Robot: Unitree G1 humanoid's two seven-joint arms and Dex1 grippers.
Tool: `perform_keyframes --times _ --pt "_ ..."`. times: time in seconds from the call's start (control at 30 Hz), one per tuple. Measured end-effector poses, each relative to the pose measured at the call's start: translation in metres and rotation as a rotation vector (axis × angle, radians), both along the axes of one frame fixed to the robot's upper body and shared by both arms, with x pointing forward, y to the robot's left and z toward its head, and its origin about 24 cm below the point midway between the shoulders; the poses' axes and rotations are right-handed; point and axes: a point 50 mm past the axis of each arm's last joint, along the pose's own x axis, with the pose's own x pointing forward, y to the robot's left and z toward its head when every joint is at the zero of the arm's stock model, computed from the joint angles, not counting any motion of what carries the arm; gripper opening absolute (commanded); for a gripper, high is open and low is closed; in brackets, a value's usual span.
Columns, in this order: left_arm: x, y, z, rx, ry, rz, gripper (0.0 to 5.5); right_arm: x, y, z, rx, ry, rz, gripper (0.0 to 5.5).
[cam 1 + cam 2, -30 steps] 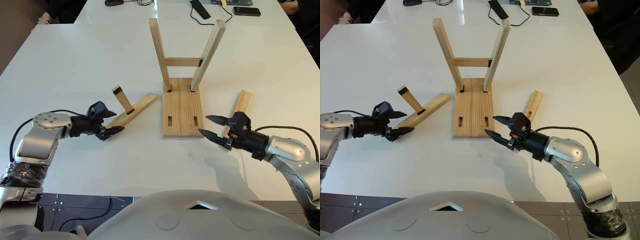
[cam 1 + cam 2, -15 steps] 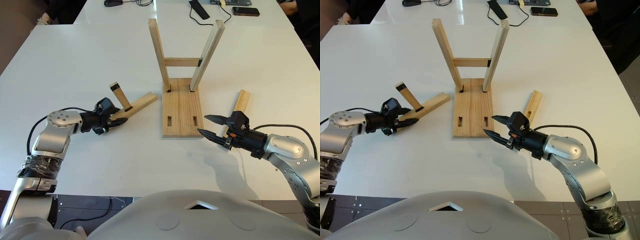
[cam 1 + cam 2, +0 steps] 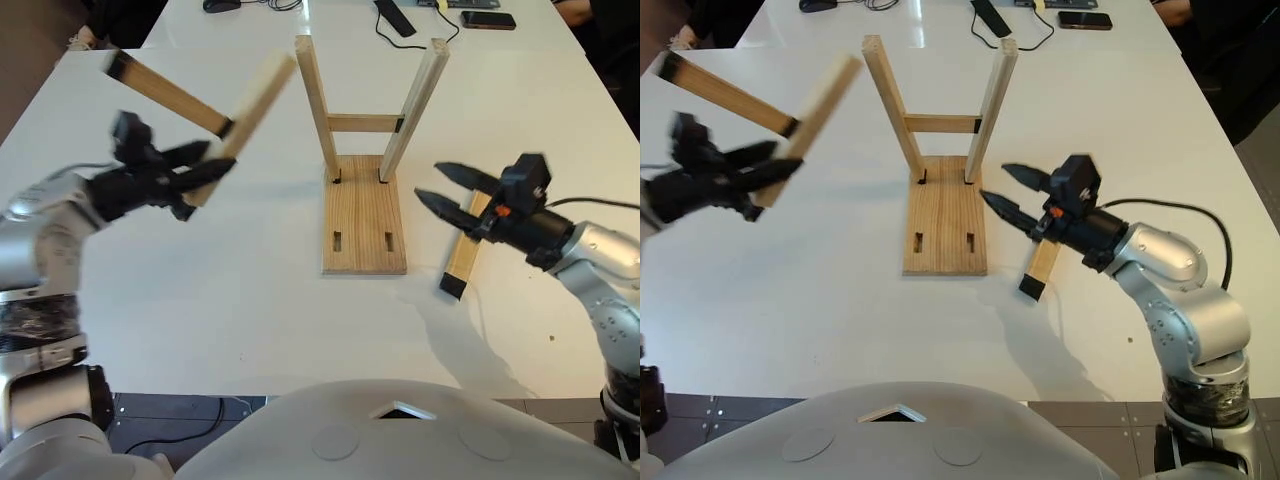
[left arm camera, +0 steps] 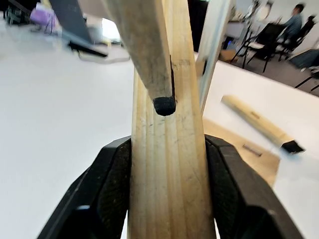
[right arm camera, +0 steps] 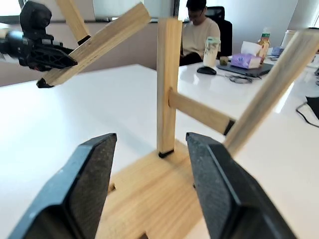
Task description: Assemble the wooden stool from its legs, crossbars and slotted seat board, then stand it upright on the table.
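Left gripper (image 3: 212,163): clamping the leg-and-crossbar piece (image 3: 252,100) aloft, at the seat board's (image 3: 364,228) nine o'clock.
Right gripper (image 3: 428,182): hovering with fingers spread apart, at the seat board's three o'clock.

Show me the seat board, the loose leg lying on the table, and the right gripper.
Seat board (image 3: 365,215): left eye view, bare middle of its top face.
Loose leg (image 3: 460,263): left eye view, lower part near its dark end.
Right gripper (image 3: 431,182): left eye view, midway between its open fingertips.
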Motion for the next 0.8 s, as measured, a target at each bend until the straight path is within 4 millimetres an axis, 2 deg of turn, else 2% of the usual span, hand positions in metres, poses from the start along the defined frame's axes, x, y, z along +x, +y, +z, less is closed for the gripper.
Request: perform_keyframes --times 0.07,0.13,0.2,0.27,0.47,0.8 --pt "-0.013 -0.019 0.018 -0.085 -0.025 -0.138 2.03 -0.002 0.009 0.015 0.079 0.01 0.088 2.57" --pt "-0.028 -0.051 0.029 -0.141 -0.065 -0.3 2.03 -0.004 0.02 0.031 0.157 0.024 0.2 2.8" --pt "-0.036 -0.072 0.032 -0.176 -0.076 -0.384 2.03 -0.002 0.024 0.042 0.208 0.044 0.28 3.08" --pt "-0.037 -0.083 0.029 -0.189 -0.063 -0.414 2.03 0.0 0.026 0.052 0.248 0.072 0.346 3.41" --pt "-0.028 -0.095 0.009 -0.14 -0.016 -0.395 2.03 0.005 0.039 0.081 0.34 0.107 0.499 3.46" --pt "-0.031 -0.102 0.01 -0.128 -0.053 -0.436 2.03 0.012 0.05 0.063 0.161 0.122 0.487 3.46"
